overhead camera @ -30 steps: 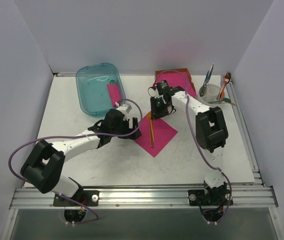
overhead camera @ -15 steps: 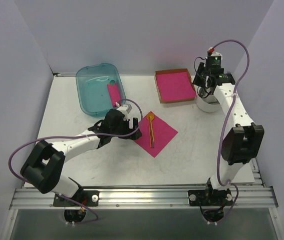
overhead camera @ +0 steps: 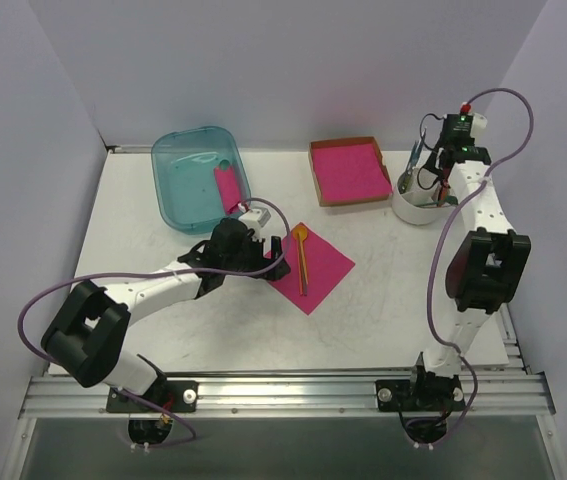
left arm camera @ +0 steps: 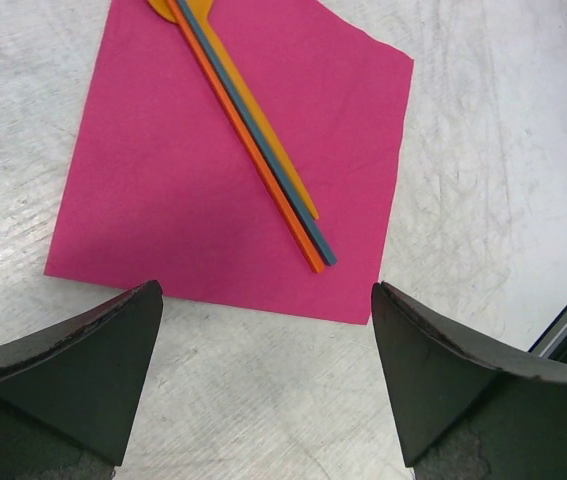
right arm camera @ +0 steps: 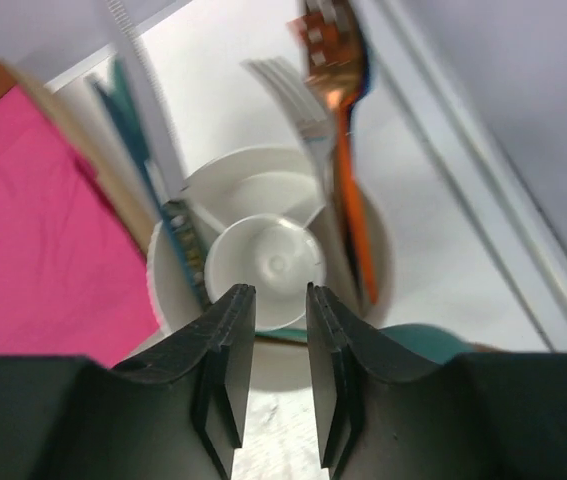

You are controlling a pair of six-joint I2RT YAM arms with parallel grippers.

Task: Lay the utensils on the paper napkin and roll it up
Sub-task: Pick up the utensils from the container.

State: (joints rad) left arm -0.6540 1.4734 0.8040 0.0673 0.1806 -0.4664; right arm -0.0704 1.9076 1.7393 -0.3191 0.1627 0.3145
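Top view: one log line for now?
spoon on napkin | left gripper open at napkin edge | right gripper ajar, empty, over cup

This looks like a robot lab. A white bench (overhead camera: pixel 383 310) sits inside plain pale walls (overhead camera: pixel 293 70), like a box. A left arm (overhead camera: pixel 153 285) and a right arm (overhead camera: pixel 478 230), with purple cables (overhead camera: pixel 508 91), are bolted to a metal rail (overhead camera: pixel 283 392).

**Holder:** white round holder (right arm camera: pixel 263 190) with inner compartments, directly below the right gripper (right arm camera: pixel 281 292), standing on the scuffed white table (overhead camera: pixel 163 330). Teal-handled cutlery (right arm camera: pixel 181 232) stands in it, to the left of the fingers; blurred.

**Tray:** brown cardboard tray (overhead camera: pixel 314 172) holding a pink stack (overhead camera: pixel 348 170), left of that gripper, just beside the holder.

**Bin:** translucent teal bin (overhead camera: pixel 188 190), beyond the left gripper (overhead camera: pixel 271 262) and apart from it. A pink item (overhead camera: pixel 227 188) lies inside.
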